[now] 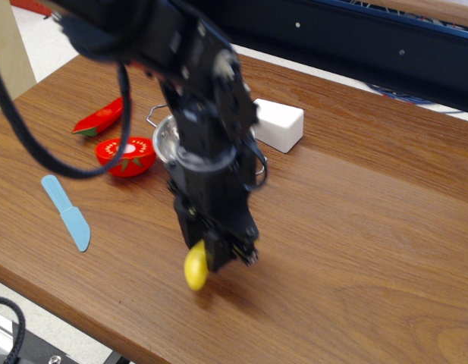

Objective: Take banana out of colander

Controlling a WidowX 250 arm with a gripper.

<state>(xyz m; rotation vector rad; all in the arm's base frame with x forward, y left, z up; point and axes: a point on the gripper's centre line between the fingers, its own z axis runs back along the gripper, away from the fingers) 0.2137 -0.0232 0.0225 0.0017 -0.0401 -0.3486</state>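
Note:
My gripper is shut on the yellow banana and holds it low over the front part of the wooden table, well clear of the colander. Only the banana's lower end shows below the fingers. The steel colander stands behind my arm, which hides most of it; I see its left rim and a wire handle. Its inside is hidden.
A halved red tomato and a red chili pepper lie left of the colander. A blue toy knife lies near the front left. A white rectangular shaker stands behind the arm. The table's front edge is some way off from the banana.

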